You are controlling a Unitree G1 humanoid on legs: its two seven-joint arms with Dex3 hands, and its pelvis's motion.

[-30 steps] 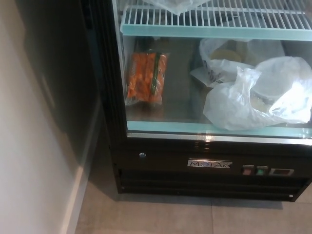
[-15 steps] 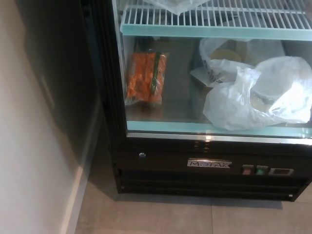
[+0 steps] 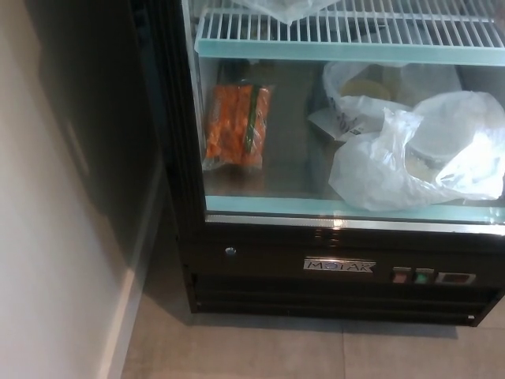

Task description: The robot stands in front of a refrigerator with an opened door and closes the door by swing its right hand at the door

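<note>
The head view looks down at the lower part of a black refrigerator (image 3: 260,272) with its lit inside showing. A white wire shelf (image 3: 347,35) spans the top. On the bottom shelf (image 3: 316,207) a bag of carrots (image 3: 237,126) leans at the left, and white plastic bags (image 3: 418,150) lie at the right. The closed glass door is visible in this frame. Neither of my hands or arms shows.
A white wall (image 3: 47,237) with a baseboard runs down the left, close to the refrigerator's dark side. Grey floor tiles (image 3: 276,351) lie in front. The black base panel carries a nameplate (image 3: 339,265) and small switches (image 3: 414,275).
</note>
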